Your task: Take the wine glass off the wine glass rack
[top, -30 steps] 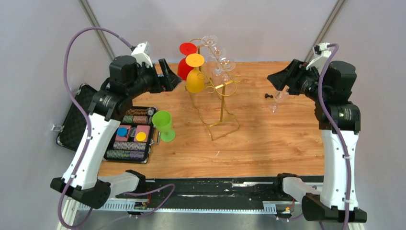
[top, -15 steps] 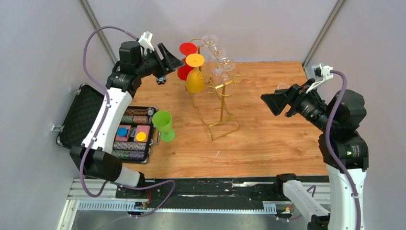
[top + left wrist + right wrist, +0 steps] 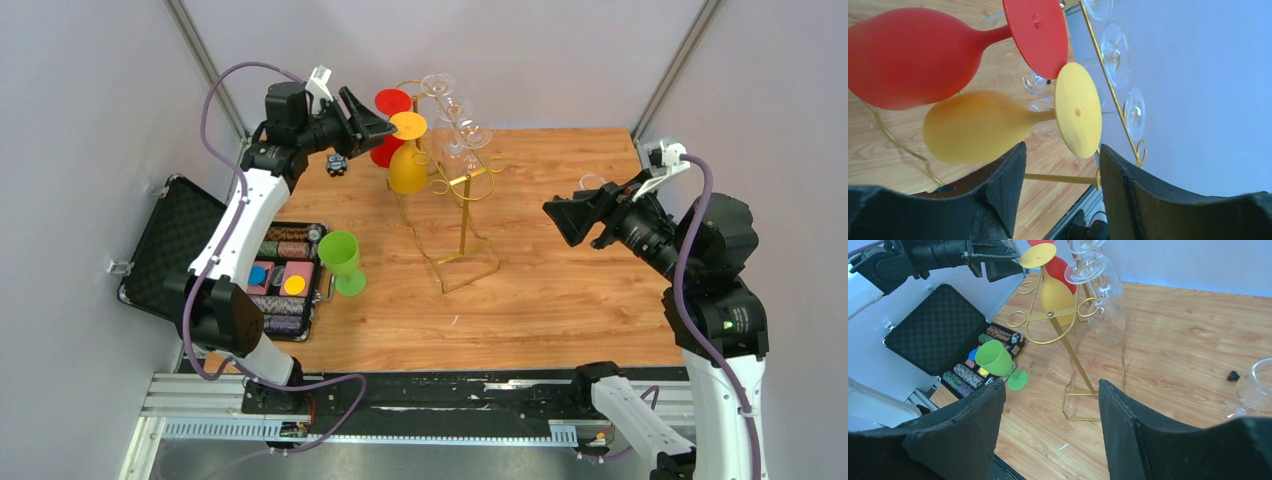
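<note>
Logged a slight drop and reach of the left tool (image 3: 386,127) over the last second: from high on the left of the wine glass rack (image 3: 463,212) in to the level of its top arms, just beside the hanging yellow wine glass (image 3: 407,168). Noted jaws narrowed from wide, though parted and holding nothing. In the wrist view, found the yellow foot and stem just ahead of the gap, not yet between the fingers (image 3: 1008,170).

Saw the red wine glass (image 3: 379,150) hanging on the same side of the rack, close beside the yellow one, and clear wine glasses (image 3: 455,105) on the far arms.

Recorded a pull-back of the right tool (image 3: 556,222) to well right of the rack, jaws wide apart and empty. Left behind: a clear glass (image 3: 1255,385) standing on the desk (image 3: 560,300), right of the rack.

Judged as the approach for another removal, yellow glass the likely target, grasp not yet made. Expected need: close on the stem, then slide outward along the arm without knocking the red glass.
</note>
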Controlling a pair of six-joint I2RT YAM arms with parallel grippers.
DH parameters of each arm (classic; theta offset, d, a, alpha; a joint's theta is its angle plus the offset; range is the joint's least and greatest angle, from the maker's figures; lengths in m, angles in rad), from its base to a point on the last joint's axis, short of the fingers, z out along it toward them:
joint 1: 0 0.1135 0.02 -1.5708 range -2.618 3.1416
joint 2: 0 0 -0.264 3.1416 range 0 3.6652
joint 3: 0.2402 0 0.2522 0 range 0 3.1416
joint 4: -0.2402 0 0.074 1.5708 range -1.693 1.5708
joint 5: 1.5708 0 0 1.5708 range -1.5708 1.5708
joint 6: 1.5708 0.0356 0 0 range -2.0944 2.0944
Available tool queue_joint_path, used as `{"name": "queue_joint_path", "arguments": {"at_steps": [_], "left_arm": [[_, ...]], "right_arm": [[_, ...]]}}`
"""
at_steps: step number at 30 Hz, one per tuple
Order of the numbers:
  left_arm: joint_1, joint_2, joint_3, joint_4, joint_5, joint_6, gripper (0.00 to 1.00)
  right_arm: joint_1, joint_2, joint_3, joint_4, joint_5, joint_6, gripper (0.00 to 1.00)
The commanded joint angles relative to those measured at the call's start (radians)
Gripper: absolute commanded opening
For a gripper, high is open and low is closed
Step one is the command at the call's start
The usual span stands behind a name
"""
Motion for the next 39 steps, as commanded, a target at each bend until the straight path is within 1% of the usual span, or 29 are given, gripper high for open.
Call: {"name": "queue_joint_path", "arguments": {"at_steps": [1, 12, 24, 39], "left_arm": [[0.005, 0.008, 0.018, 0.076, 0.055, -0.058, 0.62], [0.005, 0.049, 0.039, 0.111, 0.073, -0.105, 0.52], [0.005, 0.070, 0.075, 0.101, 0.075, -0.100, 0.43], [0.006, 0.085, 0.110, 0.100, 0.084, -0.106, 0.37]], "right_arm": [[0.017, -0.015, -0.006, 0.047, 0.034, -0.025, 0.66], [0.032, -0.026, -0.012, 0.050, 0.050, -0.035, 0.66], [0.040, -0.028, -0.019, 0.056, 0.062, -0.042, 0.65], [0.054, -0.029, -0.027, 0.061, 0.080, -0.053, 0.64]]}}
